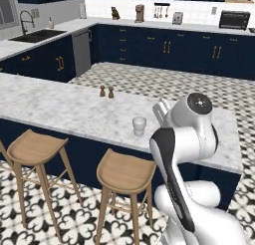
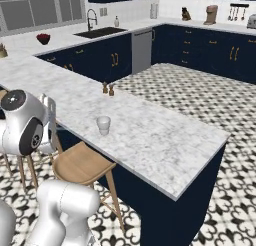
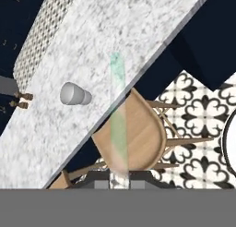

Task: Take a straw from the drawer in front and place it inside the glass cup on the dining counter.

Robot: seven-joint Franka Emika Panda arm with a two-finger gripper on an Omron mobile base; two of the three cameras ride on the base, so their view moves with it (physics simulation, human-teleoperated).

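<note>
In the hand view my gripper (image 3: 119, 182) is shut on the straw (image 3: 117, 120), a thin pale greenish-white stick that juts out from between the fingertips. The straw crosses a wooden stool seat and the near edge of the dining counter (image 3: 115, 32). The glass cup (image 3: 75, 94) stands on that marble top, to the left of the straw's tip and apart from it. From the base, the glass cup (image 1: 139, 126) (image 2: 103, 125) stands near the front edge of the dining counter (image 1: 60, 109) (image 2: 160, 140), with my arm held in front of it. The drawer is out of view.
Two small brown shakers (image 1: 106, 91) (image 2: 108, 89) stand further back on the counter. Wooden stools (image 1: 35, 147) (image 1: 125, 172) (image 2: 82, 162) line its near side, over patterned floor tiles. Navy cabinets, a sink (image 2: 100, 32) and appliances run along the far walls.
</note>
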